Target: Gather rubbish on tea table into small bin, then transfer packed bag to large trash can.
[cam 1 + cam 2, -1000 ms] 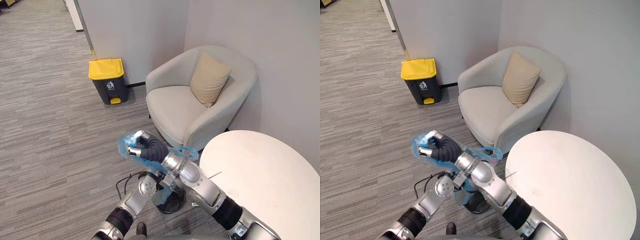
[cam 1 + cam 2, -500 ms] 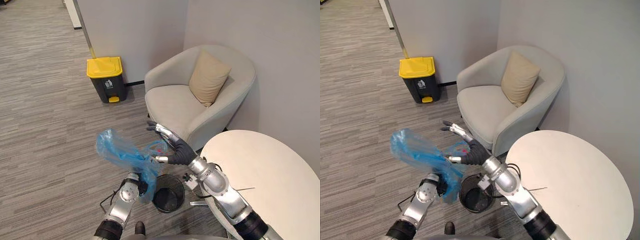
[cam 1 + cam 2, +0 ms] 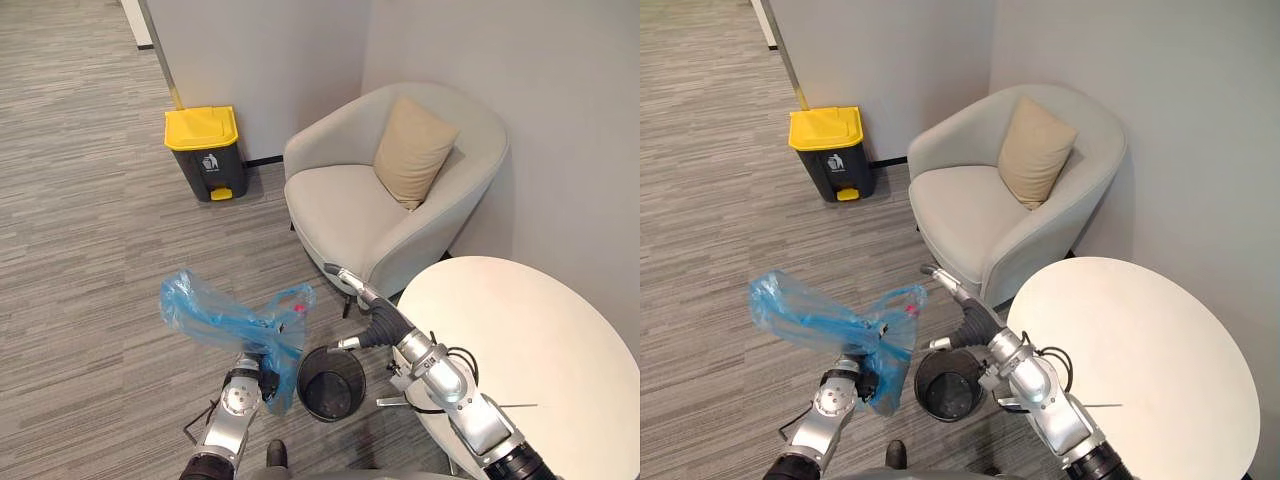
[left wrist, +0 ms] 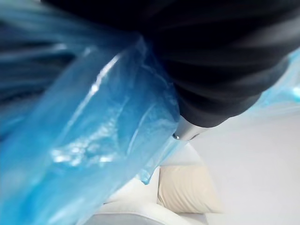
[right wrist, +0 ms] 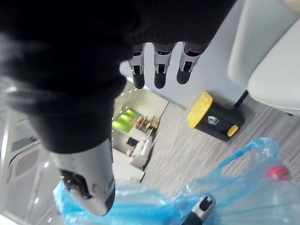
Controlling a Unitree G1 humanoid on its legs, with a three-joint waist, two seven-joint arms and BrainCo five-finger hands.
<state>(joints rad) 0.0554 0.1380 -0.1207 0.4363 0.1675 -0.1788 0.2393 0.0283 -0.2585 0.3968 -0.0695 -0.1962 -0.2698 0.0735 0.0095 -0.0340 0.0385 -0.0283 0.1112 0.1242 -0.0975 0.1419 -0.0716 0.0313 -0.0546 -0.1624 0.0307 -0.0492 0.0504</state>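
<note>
risk 1: blue bag [image 3: 232,318] is carried at l hand [image 3: 264,378] alone. film is bunched over that hand, so its grip cannot be told. if the hold is slack, the bag, w/ a red item [image 3: 298,309] inside, could drop beside the small bin [image 3: 330,383]

risk 2: large trash can [image 3: 203,150] stands well apart by the wall, yellow lid down. a swinging bag may spill en route

pose: l forearm raised, bag spread up and outward. r hand [image 3: 378,318] held up near the bin, close to the bag but apart, fingers straight and spread, holding nothing
</note>
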